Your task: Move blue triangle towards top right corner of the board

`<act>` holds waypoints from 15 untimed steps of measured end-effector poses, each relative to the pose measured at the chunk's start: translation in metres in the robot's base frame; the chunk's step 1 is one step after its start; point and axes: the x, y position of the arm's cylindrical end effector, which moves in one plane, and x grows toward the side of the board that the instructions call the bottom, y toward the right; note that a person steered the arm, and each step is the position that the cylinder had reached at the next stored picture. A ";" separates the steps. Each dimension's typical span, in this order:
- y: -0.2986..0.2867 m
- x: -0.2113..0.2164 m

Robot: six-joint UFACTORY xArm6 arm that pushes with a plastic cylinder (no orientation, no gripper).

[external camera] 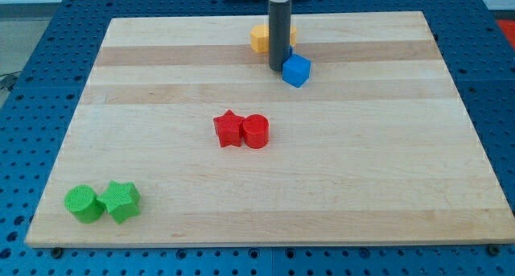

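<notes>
My tip (278,69) rests on the board near the top centre. A blue block (296,70), cube-like from here, lies right next to the tip on its right, touching or nearly so. A small sliver of darker blue (289,53) shows just right of the rod above that block; its shape is hidden. A yellow block (259,39) sits behind the rod on its left, and more yellow (291,35) shows on the rod's right. The board's top right corner (418,15) is far to the right of the blue block.
A red star (228,129) and a red cylinder (256,132) sit side by side, touching, at the board's middle. A green cylinder (84,204) and a green star (121,200) sit together at the bottom left. Blue perforated table surrounds the wooden board (386,163).
</notes>
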 end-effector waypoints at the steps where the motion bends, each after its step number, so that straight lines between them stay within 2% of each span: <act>1: -0.001 0.004; 3: -0.025 0.012; 7: -0.036 -0.016; 12: 0.076 -0.029; 15: 0.050 -0.010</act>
